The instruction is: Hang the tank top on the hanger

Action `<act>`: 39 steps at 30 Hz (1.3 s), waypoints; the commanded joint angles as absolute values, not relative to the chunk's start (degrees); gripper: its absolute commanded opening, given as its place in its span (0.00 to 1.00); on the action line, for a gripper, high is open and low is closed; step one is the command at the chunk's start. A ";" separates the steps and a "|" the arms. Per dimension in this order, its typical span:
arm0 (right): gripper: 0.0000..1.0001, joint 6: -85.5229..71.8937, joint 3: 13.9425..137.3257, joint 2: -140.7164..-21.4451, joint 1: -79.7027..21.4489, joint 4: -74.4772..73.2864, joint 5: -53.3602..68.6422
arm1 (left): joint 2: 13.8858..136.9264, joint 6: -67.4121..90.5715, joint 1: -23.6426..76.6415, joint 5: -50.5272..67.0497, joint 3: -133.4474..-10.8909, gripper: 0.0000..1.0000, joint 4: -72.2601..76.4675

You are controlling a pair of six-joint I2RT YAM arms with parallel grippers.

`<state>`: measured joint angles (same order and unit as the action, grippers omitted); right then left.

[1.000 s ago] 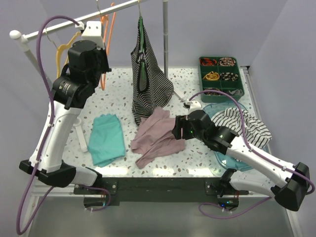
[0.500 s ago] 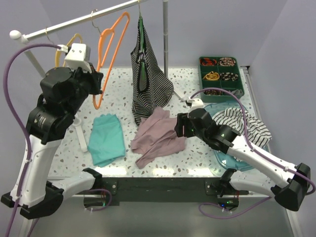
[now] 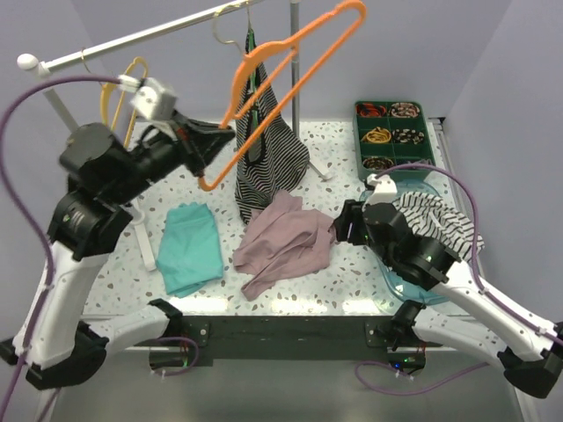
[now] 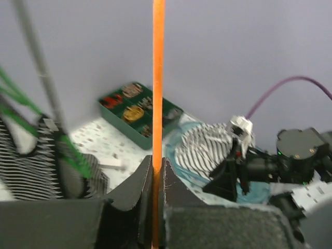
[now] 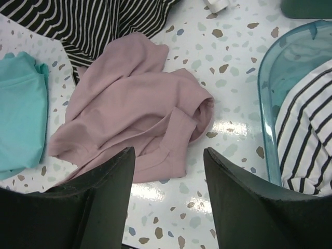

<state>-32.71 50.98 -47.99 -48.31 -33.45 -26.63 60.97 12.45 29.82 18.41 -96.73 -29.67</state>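
The mauve-pink tank top [image 3: 283, 244] lies crumpled on the table's middle; it also shows in the right wrist view [image 5: 135, 111]. My left gripper [image 3: 214, 138] is shut on the orange hanger [image 3: 295, 75] and holds it in the air, off the rail, tilted up to the right. In the left wrist view the hanger's bar [image 4: 157, 78] runs straight up from between the closed fingers, where the left gripper [image 4: 154, 168] pinches it. My right gripper [image 3: 345, 224] is open and empty, just right of the tank top; its fingers [image 5: 111, 181] hover above the cloth's near-right edge.
A black-and-white striped top [image 3: 264, 149] hangs on a green hanger from the rail [image 3: 132, 40]. A yellow hanger [image 3: 119, 92] hangs at left. Teal folded cloth [image 3: 189, 246] lies left. A teal basin [image 3: 396, 272] with striped cloth and a green compartment tray [image 3: 393, 132] stand right.
My left arm has lifted the orange hanger off the rail and swung it right and up. My right gripper has drawn back right, off the tank top.
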 commanded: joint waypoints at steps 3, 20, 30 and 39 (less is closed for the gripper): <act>0.59 -38.14 46.06 -41.59 -48.25 -38.14 -31.81 | 69.17 12.04 50.00 0.47 -91.87 0.00 -27.25; 0.54 -35.60 45.16 -59.47 -48.25 -29.01 -22.94 | 52.31 19.86 54.14 -11.69 -63.11 0.00 -34.18; 0.56 -31.12 52.82 -77.60 -48.34 -23.82 -25.92 | 47.73 27.06 54.14 -15.47 -61.96 0.00 -50.52; 0.56 -29.53 54.67 -85.78 -47.29 -21.01 -27.69 | 41.84 28.83 54.14 -11.00 -60.64 0.00 -57.12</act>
<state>-30.87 53.47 -85.34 -48.21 -24.12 -24.62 44.93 27.22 54.04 -13.58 -60.07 -55.00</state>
